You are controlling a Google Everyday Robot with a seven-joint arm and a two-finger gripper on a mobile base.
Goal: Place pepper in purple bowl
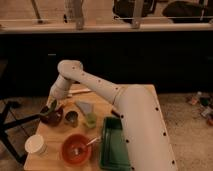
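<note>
A: Where is the gripper [53, 106] at this moment?

B: It hangs just over the bowl [51, 117] at the left side of the desk [50, 134]. The fingers are pressed together. Something slim and dark green shows at their tips, so they seem to pinch the pepper [54, 106], with its lower end already above the dark inside of the bowl.

A: So the step in hand is the release. How does the robot do it well?

B: By judgement, it lowers the pepper a little more until it is well inside the rim, keeps it over the middle, and only then spreads the fingers. A long pepper dropped at the rim may tip out on the desk. After this the arm [95, 85] lifts straight up, so it does not drag the bowl.

A: What else stands around?

B: A small dark cup [72, 118] is just beside the bowl on its right, and a small green thing [90, 120] stands next to that. Nearer to the camera are a white cup [36, 145] and an orange bowl [76, 149] with a spoon [89, 143] in it. A green tray [114, 145] lies at the right.

A: Does anything block the way?

B: Nothing lies between the fingers and the bowl. The dark cup is the nearest risk if the arm swings to the right when it leaves.
</note>
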